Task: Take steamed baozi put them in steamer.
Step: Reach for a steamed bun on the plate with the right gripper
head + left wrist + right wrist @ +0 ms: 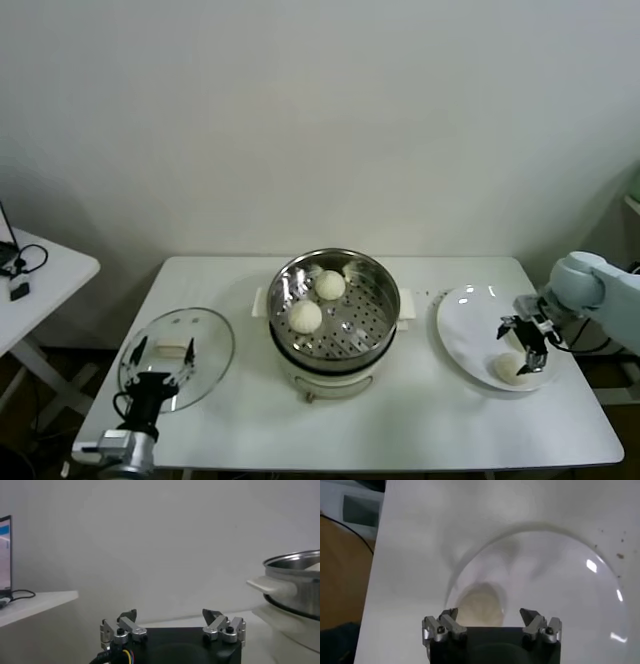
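The steamer (pixel 372 322) stands at the table's middle. Two baozi (pixel 330 285) (pixel 305 317) lie on its perforated tray. One more baozi (pixel 509 369) lies on the white plate (pixel 465 320) at the right. My right gripper (pixel 523 350) is open just above that baozi; in the right wrist view the baozi (pixel 479 609) sits between and beyond the fingers of the right gripper (pixel 489 614). My left gripper (pixel 162 355) is open and empty at the front left, and its wrist view shows the steamer (pixel 295 575) to one side.
A round glass lid (pixel 205 340) lies flat on the table left of the steamer, under my left gripper. A small white side table (pixel 45 275) with cables stands at the far left. The plate (pixel 560 580) lies near the table's right edge.
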You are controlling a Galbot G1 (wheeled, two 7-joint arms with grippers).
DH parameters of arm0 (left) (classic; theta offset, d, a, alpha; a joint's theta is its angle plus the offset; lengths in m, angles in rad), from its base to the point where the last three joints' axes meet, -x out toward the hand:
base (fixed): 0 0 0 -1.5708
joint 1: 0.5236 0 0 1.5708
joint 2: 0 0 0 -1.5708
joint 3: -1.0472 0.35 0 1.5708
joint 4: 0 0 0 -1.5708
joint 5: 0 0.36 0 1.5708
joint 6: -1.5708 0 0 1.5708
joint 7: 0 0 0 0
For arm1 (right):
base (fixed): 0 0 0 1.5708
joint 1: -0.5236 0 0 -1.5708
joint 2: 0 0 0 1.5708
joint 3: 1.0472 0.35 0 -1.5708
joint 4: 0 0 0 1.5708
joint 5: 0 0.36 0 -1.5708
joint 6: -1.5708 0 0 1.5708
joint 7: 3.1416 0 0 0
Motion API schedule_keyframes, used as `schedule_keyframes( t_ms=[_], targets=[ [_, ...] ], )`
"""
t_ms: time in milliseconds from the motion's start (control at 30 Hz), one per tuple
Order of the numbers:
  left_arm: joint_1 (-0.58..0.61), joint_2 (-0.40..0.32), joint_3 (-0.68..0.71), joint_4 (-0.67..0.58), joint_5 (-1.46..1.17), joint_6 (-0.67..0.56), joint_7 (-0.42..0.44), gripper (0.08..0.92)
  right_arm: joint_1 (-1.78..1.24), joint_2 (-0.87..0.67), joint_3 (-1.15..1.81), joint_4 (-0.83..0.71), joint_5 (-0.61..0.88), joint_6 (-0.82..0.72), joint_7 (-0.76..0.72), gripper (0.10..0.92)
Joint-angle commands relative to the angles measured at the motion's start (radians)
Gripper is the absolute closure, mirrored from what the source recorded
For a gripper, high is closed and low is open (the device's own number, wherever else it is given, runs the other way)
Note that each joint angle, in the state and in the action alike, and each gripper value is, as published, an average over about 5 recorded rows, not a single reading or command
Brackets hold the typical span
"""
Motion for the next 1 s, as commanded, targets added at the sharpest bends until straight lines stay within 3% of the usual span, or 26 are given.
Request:
schedule_keyframes(
  t_ms=[33,667,1000],
  targets=[
    [0.004,-0.001,-0.005,0.006,0.005,-0.003,0.001,0.177,-0.092,0.019,0.056,-0.065,-0.040,0.005,0.001,0.203],
    [0.009,-0.012,-0.003,0.001,0.008,0.000,-0.003,0.177,-0.084,0.059,0.047,-0.105,-0.039,0.003,-0.003,0.207],
    [0.007,-0.016,-0.008,-0.013,-0.003,0.016,-0.017,0.177,-0.048,0.054,0.020,-0.096,-0.023,0.004,-0.004,0.323]
  ],
)
